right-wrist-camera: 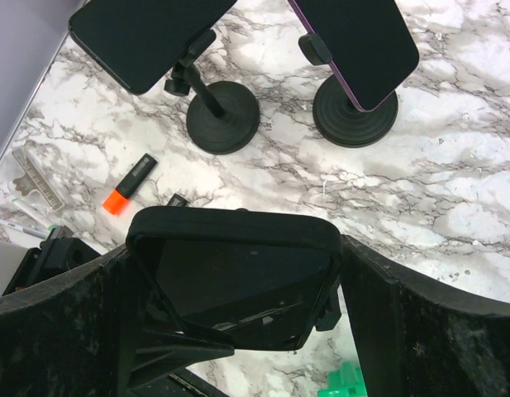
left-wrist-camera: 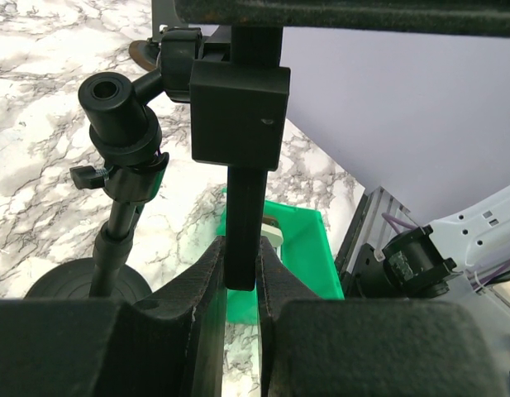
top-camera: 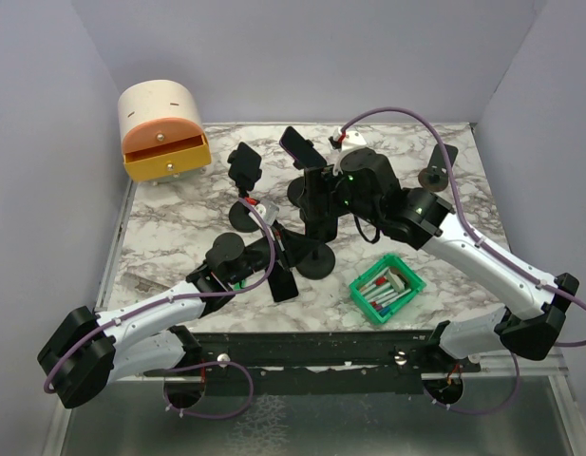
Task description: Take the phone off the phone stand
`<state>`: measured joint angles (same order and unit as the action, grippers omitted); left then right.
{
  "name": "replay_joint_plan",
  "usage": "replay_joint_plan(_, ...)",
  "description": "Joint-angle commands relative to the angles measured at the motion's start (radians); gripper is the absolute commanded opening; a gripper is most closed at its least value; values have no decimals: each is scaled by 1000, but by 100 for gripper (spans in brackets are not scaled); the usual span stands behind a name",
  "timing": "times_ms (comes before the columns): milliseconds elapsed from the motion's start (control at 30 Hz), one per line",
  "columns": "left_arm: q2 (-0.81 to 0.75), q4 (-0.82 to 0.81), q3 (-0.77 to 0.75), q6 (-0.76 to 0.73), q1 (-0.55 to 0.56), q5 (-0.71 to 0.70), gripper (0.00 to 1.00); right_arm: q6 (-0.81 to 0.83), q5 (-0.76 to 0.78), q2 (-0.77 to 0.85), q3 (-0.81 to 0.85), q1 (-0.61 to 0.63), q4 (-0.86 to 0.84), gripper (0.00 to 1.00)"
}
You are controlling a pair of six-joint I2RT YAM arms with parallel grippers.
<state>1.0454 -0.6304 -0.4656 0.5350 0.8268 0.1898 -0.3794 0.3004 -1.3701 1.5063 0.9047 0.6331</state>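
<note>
The phone (right-wrist-camera: pixel 238 269), in a black case, sits in the clamp of the phone stand (top-camera: pixel 314 261) at the table's middle. My right gripper (right-wrist-camera: pixel 238 331) is open, with its fingers (right-wrist-camera: pixel 420 331) straddling the phone's two long edges and very close to them. In the top view this right gripper (top-camera: pixel 323 198) hangs over the stand and hides most of the phone. My left gripper (left-wrist-camera: pixel 242 265) is shut on a black upright bar (left-wrist-camera: pixel 242 198) of the phone stand. Seen from the top, the left gripper (top-camera: pixel 276 258) reaches the stand from the near left.
Three more phones (right-wrist-camera: pixel 151 37) (right-wrist-camera: pixel 358 41) stand on round-based holders (right-wrist-camera: pixel 224 116) behind. An orange marker (right-wrist-camera: pixel 126 186) and a metal clip (right-wrist-camera: pixel 35 169) lie on the marble. A green bin (top-camera: pixel 387 290) sits near right, a drawer box (top-camera: pixel 162 128) far left.
</note>
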Motion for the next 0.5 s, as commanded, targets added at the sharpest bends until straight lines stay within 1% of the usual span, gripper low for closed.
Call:
replay_joint_plan(0, 11, 40, 23, 16, -2, -22, 0, 33, 37, -16, 48, 8, 54, 94)
replay_joint_plan(133, 11, 40, 23, 14, -2, -21, 0, 47, 38, -24, 62, 7, 69, 94)
replay_joint_plan(233, 14, 40, 20, 14, -3, -21, 0, 52, 30, -26, 62, 7, 74, 90)
replay_joint_plan(367, 13, 40, 19, 18, -3, -19, 0, 53, 20, -19, 49, 8, 65, 82)
replay_joint_plan(433, 9, 40, 18, 20, -3, -13, 0, 53, 14, -13, 40, 7, 56, 75)
replay_joint_plan(467, 5, 40, 18, 20, -3, -7, 3, 53, 13, -9, 35, 8, 54, 69)
